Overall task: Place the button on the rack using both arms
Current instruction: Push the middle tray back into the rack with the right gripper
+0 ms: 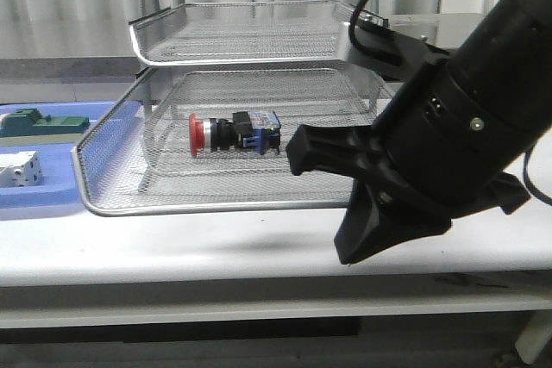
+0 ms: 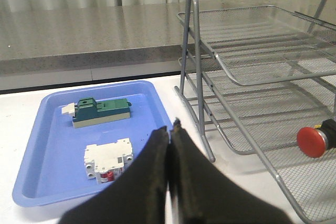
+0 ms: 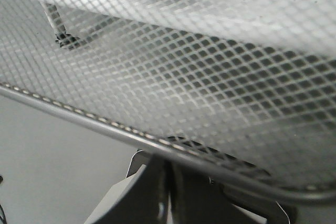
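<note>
The button [image 1: 233, 133], red cap to the left, lies on its side in the lower visible tier of the silver wire-mesh rack [image 1: 216, 206]. In the left wrist view its red cap [image 2: 313, 141] shows at the edge, inside the rack [image 2: 252, 77]. My right gripper [image 1: 297, 148] is shut and empty, just outside the tray on the near side, to the right of the button. In the right wrist view its fingers [image 3: 168, 182] sit under the tray's rim [image 3: 105, 127]. My left gripper [image 2: 170, 129] is shut and empty, held high, back on the near side of the blue tray and the rack. The left arm is out of the front view.
A flat blue tray [image 1: 60, 191] lies left of the rack and holds a green-and-grey block [image 1: 34, 122] and a white boxy part [image 1: 19, 170]. They also show in the left wrist view: tray [image 2: 31, 182], block [image 2: 100, 111], white part [image 2: 107, 160]. The table's front edge is near.
</note>
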